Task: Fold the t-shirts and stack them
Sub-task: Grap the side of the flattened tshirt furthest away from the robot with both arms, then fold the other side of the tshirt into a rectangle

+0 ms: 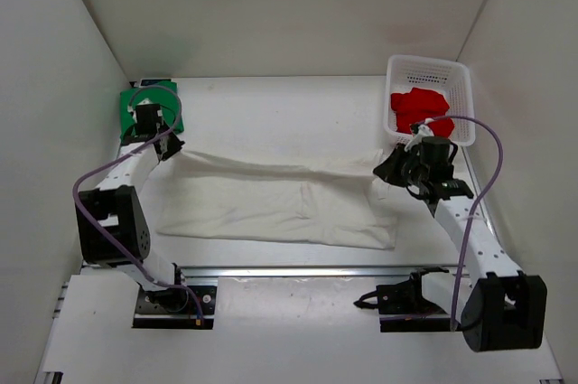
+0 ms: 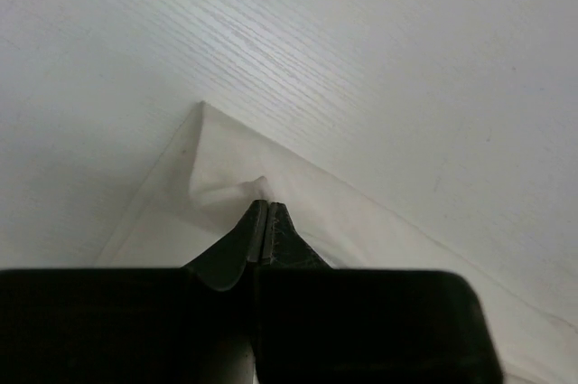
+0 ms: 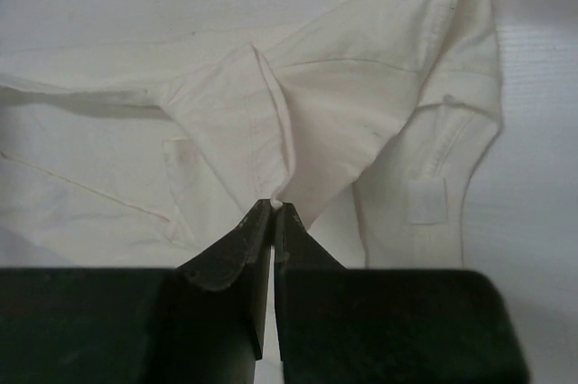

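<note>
Two edges of the off-white t-shirt [image 1: 271,203], spread mid-frame on the worktop [image 1: 271,113], are pinched in the closed left claw [image 2: 265,212] and right claw [image 3: 274,208], where the soft, limp cloth is judged best held.

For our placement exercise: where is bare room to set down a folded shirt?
Free: the far strip of table between the green t-shirt and the basket, beyond the off-white t-shirt. Crowded: the middle, covered by that shirt, left pincer and right pincer gripping its ends.
</note>
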Robot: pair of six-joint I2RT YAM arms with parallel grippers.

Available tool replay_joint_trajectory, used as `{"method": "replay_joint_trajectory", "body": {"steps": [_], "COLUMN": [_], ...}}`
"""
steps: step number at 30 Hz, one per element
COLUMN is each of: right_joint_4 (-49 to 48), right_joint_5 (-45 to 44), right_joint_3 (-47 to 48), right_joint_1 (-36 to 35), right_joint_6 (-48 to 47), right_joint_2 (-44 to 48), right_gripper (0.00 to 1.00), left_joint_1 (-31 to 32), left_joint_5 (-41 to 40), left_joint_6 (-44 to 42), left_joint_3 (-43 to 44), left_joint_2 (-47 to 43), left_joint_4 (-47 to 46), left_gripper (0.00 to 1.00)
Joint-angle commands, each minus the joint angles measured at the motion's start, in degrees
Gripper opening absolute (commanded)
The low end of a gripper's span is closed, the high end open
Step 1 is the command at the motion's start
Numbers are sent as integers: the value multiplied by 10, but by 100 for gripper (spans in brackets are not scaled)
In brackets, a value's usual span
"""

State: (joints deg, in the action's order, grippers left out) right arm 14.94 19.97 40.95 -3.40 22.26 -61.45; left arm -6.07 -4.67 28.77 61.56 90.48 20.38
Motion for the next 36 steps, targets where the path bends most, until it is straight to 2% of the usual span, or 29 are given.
{"method": "replay_joint_trajectory", "body": {"steps": [1, 9, 15, 17, 20, 22, 26, 29, 31, 33, 36], "right_joint_4": [9, 65, 50, 45, 46, 38, 47, 82, 84, 79, 13], "right_joint_5": [-7, 26, 81, 84, 93, 96, 77, 25, -14, -39, -50], "right_joint_3": [-42, -115, -198, -222, -249, -263, -236, -190, -161, -146, -118], "right_joint_1": [17, 55, 74, 74, 80, 78, 74, 49, 17, -18, -73], "right_joint_6": [-6, 21, 81, 99, 120, 128, 110, 89, 77, 71, 63], "right_joint_2": [58, 158, 192, 205, 229, 243, 238, 229, 221, 183, 103], "right_gripper": [0, 0, 0, 0, 0, 0, 8, 12, 20, 22, 21], "left_joint_1": [-11, -18, -18, -40, -77, -86, -80, -57, -34, -11, 41], "left_joint_5": [25, 32, 40, 65, 133, 133, 104, 66, 48, 30, 59], "left_joint_6": [12, 15, 17, 44, 87, 102, 125, 129, 131, 124, 129], "left_joint_3": [-16, -27, -108, -136, -178, -194, -203, -199, -199, -205, -217], "left_joint_2": [-61, -88, -84, -75, -84, -96, -156, -206, -235, -250, -248], "left_joint_4": [-34, -36, -42, -46, -67, -76, -88, -91, -101, -110, -144], "left_gripper": [0, 0, 1, 4, 15, 29, 32, 31, 32, 32, 32]}}
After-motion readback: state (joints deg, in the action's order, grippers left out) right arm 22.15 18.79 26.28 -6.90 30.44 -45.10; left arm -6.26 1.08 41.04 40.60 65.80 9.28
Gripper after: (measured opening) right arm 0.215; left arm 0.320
